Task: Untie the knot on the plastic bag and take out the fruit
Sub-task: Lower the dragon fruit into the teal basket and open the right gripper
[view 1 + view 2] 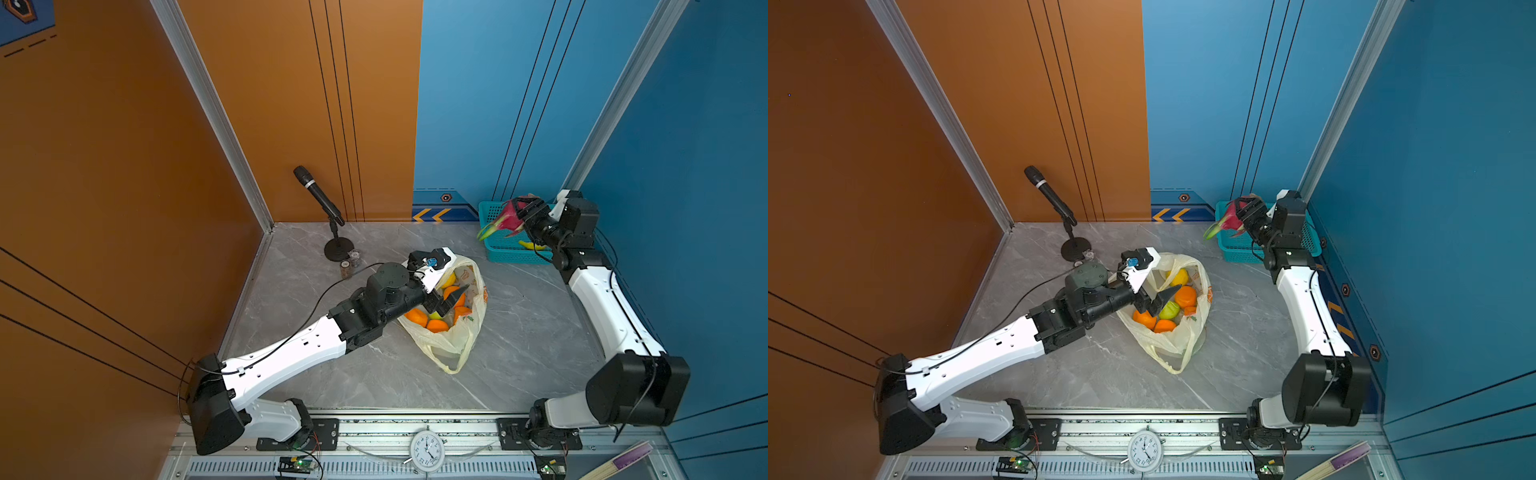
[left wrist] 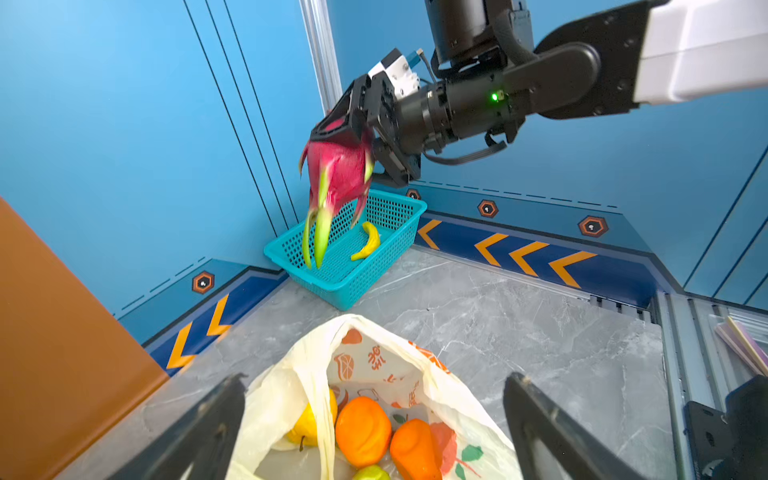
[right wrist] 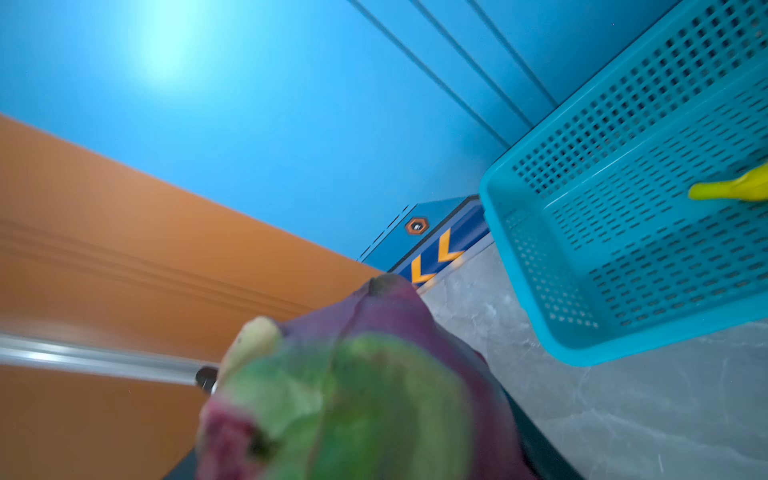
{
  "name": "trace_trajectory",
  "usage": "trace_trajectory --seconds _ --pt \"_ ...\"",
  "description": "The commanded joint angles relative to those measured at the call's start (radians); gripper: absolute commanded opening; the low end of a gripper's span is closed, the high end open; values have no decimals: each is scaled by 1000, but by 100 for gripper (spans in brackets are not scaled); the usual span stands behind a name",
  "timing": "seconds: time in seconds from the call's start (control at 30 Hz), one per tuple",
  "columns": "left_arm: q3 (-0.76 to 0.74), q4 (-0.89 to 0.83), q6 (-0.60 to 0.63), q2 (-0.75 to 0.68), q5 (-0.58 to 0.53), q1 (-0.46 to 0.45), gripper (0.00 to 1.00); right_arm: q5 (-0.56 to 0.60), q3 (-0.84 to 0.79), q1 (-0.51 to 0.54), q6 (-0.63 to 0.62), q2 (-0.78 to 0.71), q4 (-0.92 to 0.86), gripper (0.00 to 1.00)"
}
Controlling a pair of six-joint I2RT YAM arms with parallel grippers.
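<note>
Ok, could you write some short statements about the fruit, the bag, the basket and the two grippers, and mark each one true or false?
1. The right gripper holds the dragon fruit above the basket. True.
2. Two oranges lie in the basket. False: only a banana lies in it.
3. The left gripper is shut on an orange. False: it is open, over the mouth of the bag.
4. There are oranges inside the bag. True.
5. The bag is tied shut with a knot. False: its mouth is open and the fruit inside can be seen.
</note>
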Motion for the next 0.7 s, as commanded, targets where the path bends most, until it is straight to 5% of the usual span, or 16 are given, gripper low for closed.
trace_trajectory --seconds 0.0,0.3,0.67 --pt "-30 -16 -62 -35 -63 -10 98 135 100 -36 49 111 37 56" --pt "-48 -11 -93 -31 -72 -9 98 208 540 -93 38 533 -167 57" --pt "-25 -22 -107 30 -80 4 98 68 1065 -121 96 1029 -367 57"
